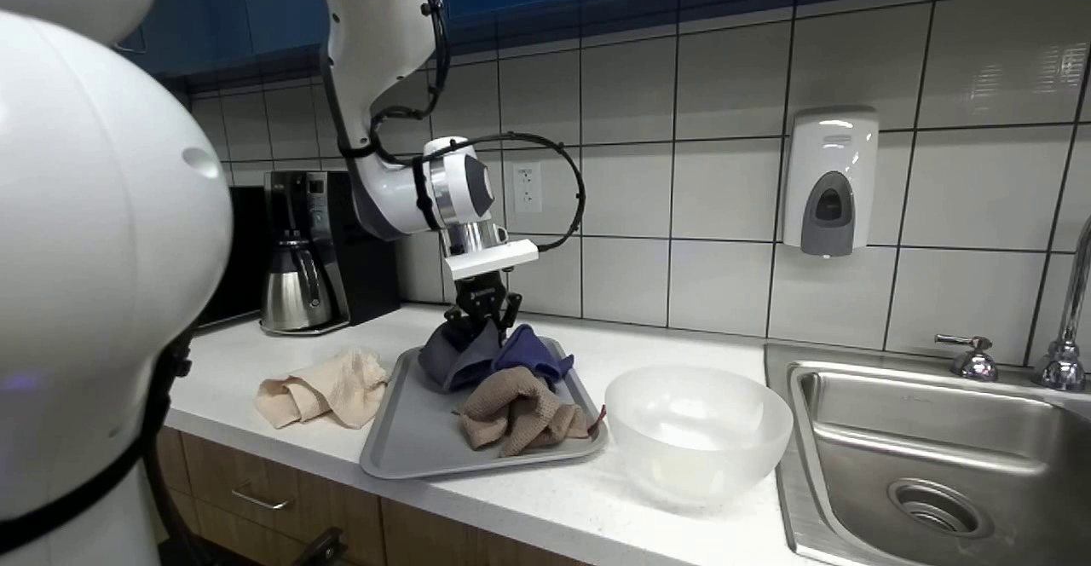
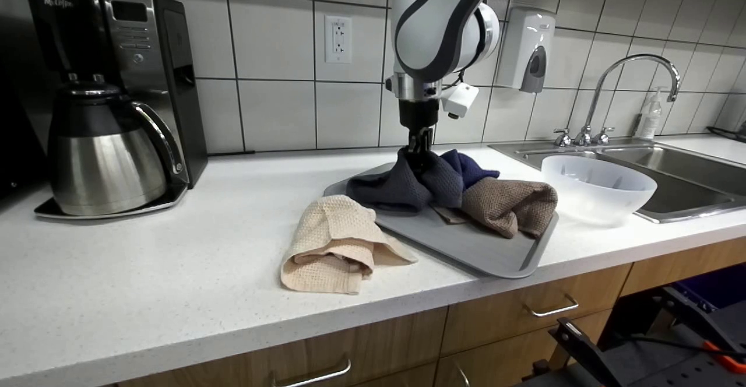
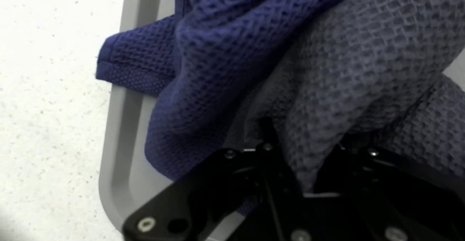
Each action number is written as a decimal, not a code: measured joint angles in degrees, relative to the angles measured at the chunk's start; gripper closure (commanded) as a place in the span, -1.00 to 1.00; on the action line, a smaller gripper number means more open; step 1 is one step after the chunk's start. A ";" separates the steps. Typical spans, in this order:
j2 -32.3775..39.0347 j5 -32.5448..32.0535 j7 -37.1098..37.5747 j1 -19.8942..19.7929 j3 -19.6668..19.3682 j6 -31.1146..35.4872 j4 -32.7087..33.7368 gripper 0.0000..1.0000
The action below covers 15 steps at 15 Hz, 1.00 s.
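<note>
While the gripper (image 3: pixel 305 143) grasps a fold of the gray cloth (image 1: pixel 469 366), that cloth lies at eleven o'clock on the tray (image 1: pixel 418 434) in an exterior view. From it, blue cloth (image 1: pixel 527 351) touches at three o'clock, brown cloth (image 1: pixel 514 411) lies toward five, cream cloth (image 1: pixel 332 389) at nine, on the tabletop (image 1: pixel 223 368).

In an exterior view, countertop (image 1: pixel 217 378) is occupied by tray (image 1: pixel 418 438), cloth (image 1: pixel 328 387) (tray's nine o'clock), bowl (image 1: pixel 699 438) (three), coffee maker (image 1: pixel 328 242) (ten).

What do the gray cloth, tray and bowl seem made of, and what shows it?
Gray cloth: woven fabric, perhaps cotton; matte, waffle-textured. Tray: likely plastic; dull, with rounded corners. Bowl: frosted plastic or glass; its cloudy translucence leaves that open.
</note>
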 measured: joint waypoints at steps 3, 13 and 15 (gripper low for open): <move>-0.04 0.00 0.00 0.00 0.02 -0.79 0.70 -0.49; -5.03 -0.38 0.03 0.01 0.20 -0.95 0.07 -1.00; -6.50 -0.38 0.07 0.02 0.22 -0.95 -0.79 -1.00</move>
